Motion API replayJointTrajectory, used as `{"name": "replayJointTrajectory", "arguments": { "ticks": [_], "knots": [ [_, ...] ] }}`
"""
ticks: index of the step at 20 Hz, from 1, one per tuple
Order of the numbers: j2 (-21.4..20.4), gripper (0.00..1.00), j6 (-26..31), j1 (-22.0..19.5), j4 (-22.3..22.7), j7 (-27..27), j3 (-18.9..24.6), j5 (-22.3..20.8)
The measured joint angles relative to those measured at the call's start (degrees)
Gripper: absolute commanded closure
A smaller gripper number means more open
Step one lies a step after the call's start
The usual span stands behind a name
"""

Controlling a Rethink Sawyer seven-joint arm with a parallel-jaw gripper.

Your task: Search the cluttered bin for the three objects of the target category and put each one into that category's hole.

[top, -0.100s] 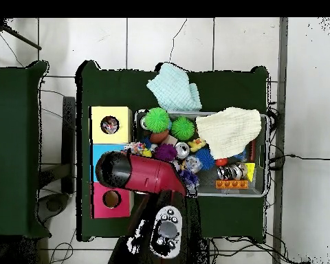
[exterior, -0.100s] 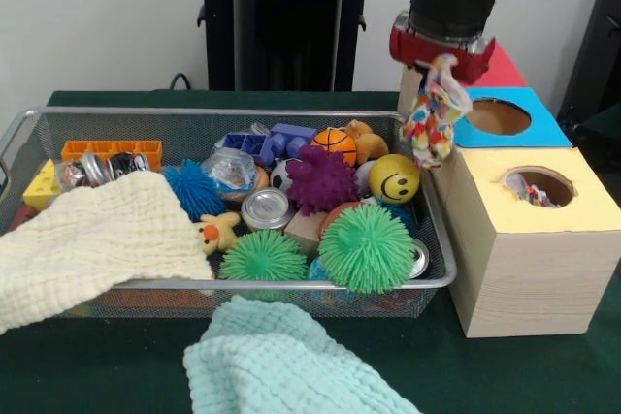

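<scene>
A speckled multicoloured soft pouch (exterior, -0.100s: 432,119) hangs from my gripper (exterior, -0.100s: 441,67), which is shut on its top. It dangles above the gap between the wire bin's (exterior, -0.100s: 194,111) right end and the row of boxes, beside the blue-topped box's hole (exterior, -0.100s: 498,115). The yellow-topped box's hole (exterior, -0.100s: 539,184) holds a similar speckled item (exterior, -0.100s: 533,194). In the overhead view the red arm (top, -0.100s: 150,173) covers most of the blue box, and the pouch (top, -0.100s: 135,147) shows at its edge. The yellow box (top, -0.100s: 111,124) and pink box (top, -0.100s: 111,199) lie on either side.
The bin holds two green spiky balls (exterior, -0.100s: 367,247), a purple one (exterior, -0.100s: 320,179), a yellow smiley ball (exterior, -0.100s: 394,178), a small basketball (exterior, -0.100s: 334,144), tins (exterior, -0.100s: 266,207) and bricks. A cream cloth (exterior, -0.100s: 92,239) drapes over its left end. A pale blue cloth (exterior, -0.100s: 281,361) lies in front.
</scene>
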Motion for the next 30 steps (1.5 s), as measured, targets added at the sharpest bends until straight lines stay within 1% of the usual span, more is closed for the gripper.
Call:
{"name": "replayJointTrajectory", "arguments": {
  "ticks": [4,7,8,13,19,30],
  "knots": [
    [-5.21,1.0,3.95,1.32,0.21,0.0,-1.94,-0.11],
    [-7.35,1.0,6.49,1.53,0.1,0.0,-2.72,-0.13],
    [-8.66,1.0,8.56,1.6,-0.12,0.0,-3.37,-0.14],
    [-10.38,1.0,12.17,1.65,-0.89,0.0,-3.95,-0.15],
    [-9.54,1.0,12.43,2.24,-2.27,0.0,-3.95,-0.15],
    [-2.78,1.0,11.87,5.01,-4.53,0.0,-3.64,-0.14]
  ]
}}
